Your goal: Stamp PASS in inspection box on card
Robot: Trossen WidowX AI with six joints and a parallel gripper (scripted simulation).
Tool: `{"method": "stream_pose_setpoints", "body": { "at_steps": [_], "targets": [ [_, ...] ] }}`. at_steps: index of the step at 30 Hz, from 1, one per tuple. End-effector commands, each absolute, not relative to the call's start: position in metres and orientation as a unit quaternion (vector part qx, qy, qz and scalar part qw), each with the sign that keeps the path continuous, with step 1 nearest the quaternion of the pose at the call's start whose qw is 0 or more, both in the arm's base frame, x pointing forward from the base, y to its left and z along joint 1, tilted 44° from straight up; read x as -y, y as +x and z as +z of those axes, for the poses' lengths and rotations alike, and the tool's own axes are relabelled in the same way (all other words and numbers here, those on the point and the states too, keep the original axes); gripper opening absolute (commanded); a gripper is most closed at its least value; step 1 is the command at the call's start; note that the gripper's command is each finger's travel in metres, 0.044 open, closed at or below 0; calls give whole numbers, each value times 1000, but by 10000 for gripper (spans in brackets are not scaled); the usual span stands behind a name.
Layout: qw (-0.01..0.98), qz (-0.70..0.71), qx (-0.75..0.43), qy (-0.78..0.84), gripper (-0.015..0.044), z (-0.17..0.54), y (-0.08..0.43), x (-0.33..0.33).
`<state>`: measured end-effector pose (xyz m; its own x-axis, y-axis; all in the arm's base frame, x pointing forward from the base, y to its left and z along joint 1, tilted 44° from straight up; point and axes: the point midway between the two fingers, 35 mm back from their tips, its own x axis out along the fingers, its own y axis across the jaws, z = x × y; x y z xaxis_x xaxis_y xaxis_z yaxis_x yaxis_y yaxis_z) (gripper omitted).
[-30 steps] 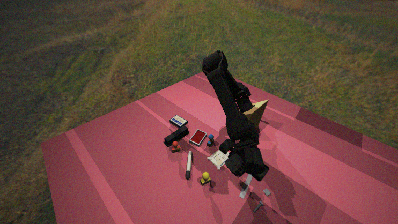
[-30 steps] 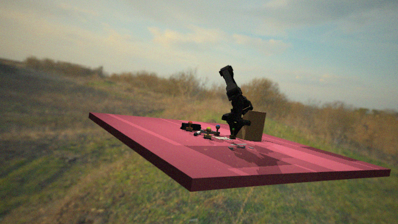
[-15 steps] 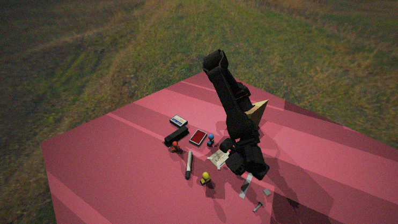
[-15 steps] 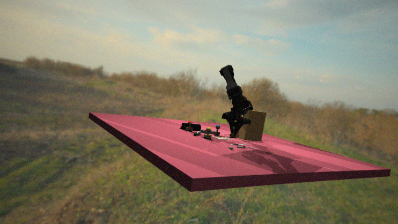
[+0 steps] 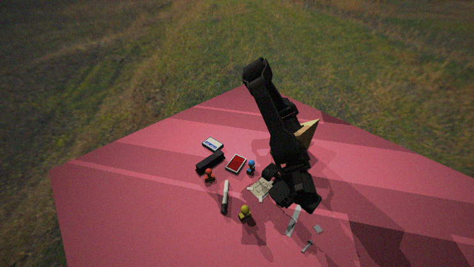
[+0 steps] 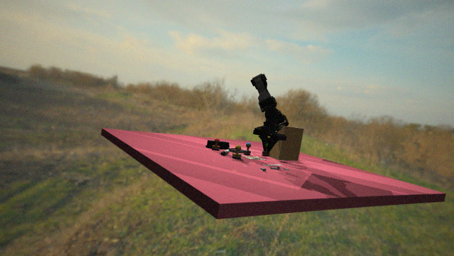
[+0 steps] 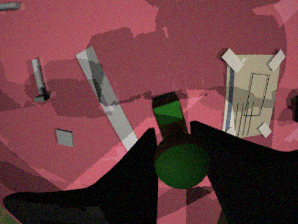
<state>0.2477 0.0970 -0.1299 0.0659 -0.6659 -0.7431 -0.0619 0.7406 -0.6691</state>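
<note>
My gripper [image 6: 266, 147] [image 7: 172, 129] is shut on a green stamp [image 7: 181, 166] [image 6: 265, 154], holding it upright a little above the table. No word on it is readable. The cream card [image 5: 259, 187] [image 7: 245, 65] lies taped down beside the gripper; its box outline [image 7: 260, 74] looks empty in the wrist view. The red ink pad [image 5: 236, 163] lies beyond the card. A blue stamp [image 5: 251, 163] [image 6: 248, 144] stands near the pad, a red stamp [image 5: 208, 171] by the black block, and a yellow stamp [image 5: 244, 209] [image 6: 237, 147] towards the front. The green stamp's underside is hidden.
A tan block [image 5: 306, 135] [image 6: 290, 144] stands behind the arm. A grey strip [image 5: 293, 220] [image 7: 107, 95], a bolt [image 5: 306, 246] [image 7: 38, 75] and a small grey square [image 5: 317, 228] [image 7: 64, 137] lie nearby. A marker [image 5: 225, 192], a black block [image 5: 210, 161] and a white-blue box [image 5: 212, 144] lie left.
</note>
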Motion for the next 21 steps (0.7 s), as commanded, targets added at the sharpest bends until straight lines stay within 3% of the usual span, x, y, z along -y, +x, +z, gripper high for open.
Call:
{"method": "stream_pose_setpoints", "body": {
  "at_steps": [1,21],
  "targets": [
    [673,-225,-647,-279,0,-129,247,-99],
    [673,-224,-647,-278,0,-121,247,-105]
  ]
}}
